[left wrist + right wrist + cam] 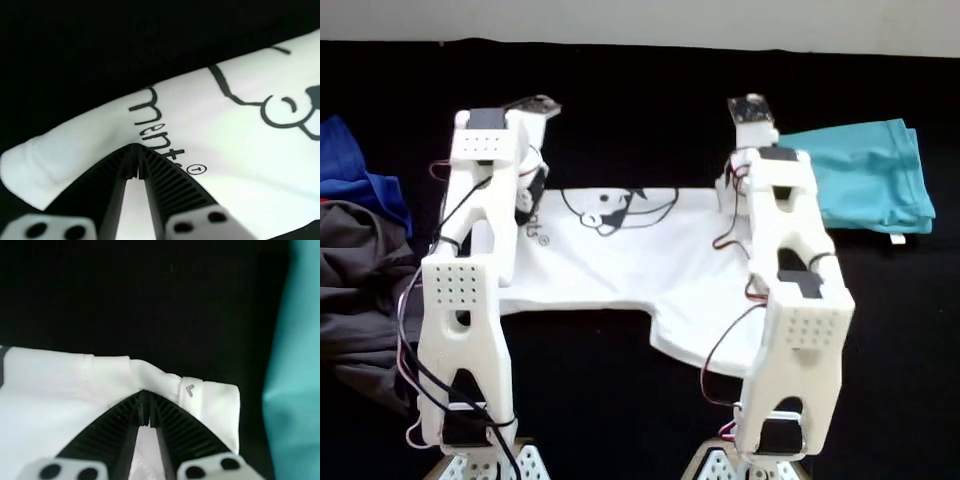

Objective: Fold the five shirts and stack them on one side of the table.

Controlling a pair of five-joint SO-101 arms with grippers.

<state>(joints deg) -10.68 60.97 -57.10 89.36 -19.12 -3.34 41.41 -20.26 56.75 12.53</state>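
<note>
at the far left edge of the black table point(620, 100) a blue shirt point(348, 165) lies bunched, with a dark grey shirt point(360, 280) heaped just in front of it, nearer the arm bases; the left gripper point(136, 154) has its jaws pressed together on the white shirt point(640, 260), beside the printed lettering point(157, 130); that shirt lies spread across the middle, under both arms; the right gripper point(145, 399) has its jaws pinched tight on the shirt's far corner; just right of that corner rests a folded teal shirt point(870, 175).

Bright even light, white shirt point(620, 265) glaring (folds washed out), black table point(640, 100) swallowing shadows
</note>
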